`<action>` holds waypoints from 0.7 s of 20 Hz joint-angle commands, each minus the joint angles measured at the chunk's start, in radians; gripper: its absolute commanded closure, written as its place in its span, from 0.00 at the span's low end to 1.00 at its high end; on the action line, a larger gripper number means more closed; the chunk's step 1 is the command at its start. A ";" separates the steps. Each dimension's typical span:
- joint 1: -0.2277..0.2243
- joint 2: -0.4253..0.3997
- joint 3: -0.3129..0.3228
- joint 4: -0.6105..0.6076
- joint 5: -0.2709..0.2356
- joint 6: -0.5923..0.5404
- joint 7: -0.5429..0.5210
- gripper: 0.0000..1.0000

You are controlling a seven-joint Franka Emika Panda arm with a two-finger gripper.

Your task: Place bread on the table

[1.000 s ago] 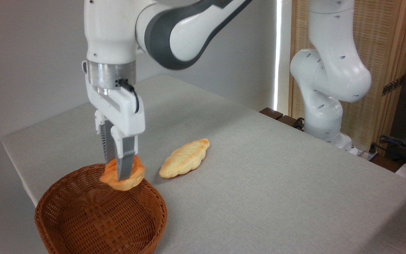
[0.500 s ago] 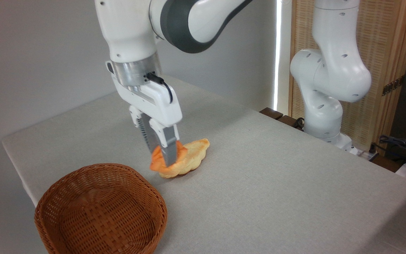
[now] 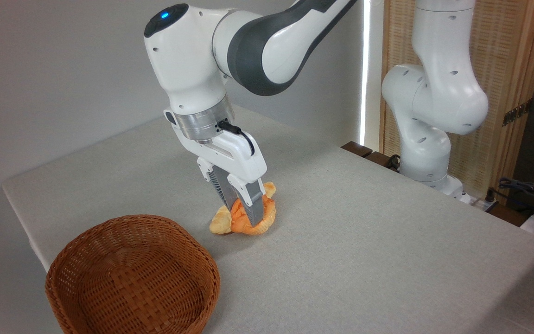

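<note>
Bread [image 3: 250, 221], a golden-orange knotted bun, sits clamped between the gripper's [image 3: 247, 217] fingers, low over the grey table [image 3: 364, 241]. Behind it lies a pale braided loaf [image 3: 221, 224]; a wicker basket [image 3: 132, 273] stands below-left.

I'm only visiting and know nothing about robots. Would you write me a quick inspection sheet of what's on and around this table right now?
Surface: grey table, flat, cloth-like, no spills seen.
Job's things: orange knotted bun held in the hand, low over the table, in front of the pale bread; whether it touches either cannot be told.
Clutter: pale braided bread lying on the table, mostly hidden behind the bun; brown wicker basket at the near left corner, nothing in it.
Grippers: hand shut on the bun, tilted.
Cables: short black cable at the wrist; dark cables off the table, far right.
Surroundings: grey wall, bamboo screen, robot base beside the table.
</note>
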 commanded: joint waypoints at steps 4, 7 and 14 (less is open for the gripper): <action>-0.012 -0.026 0.000 -0.011 -0.011 -0.021 -0.013 0.00; -0.012 -0.026 0.000 -0.010 -0.011 -0.019 -0.013 0.00; -0.010 -0.029 0.000 0.024 -0.057 0.116 -0.011 0.00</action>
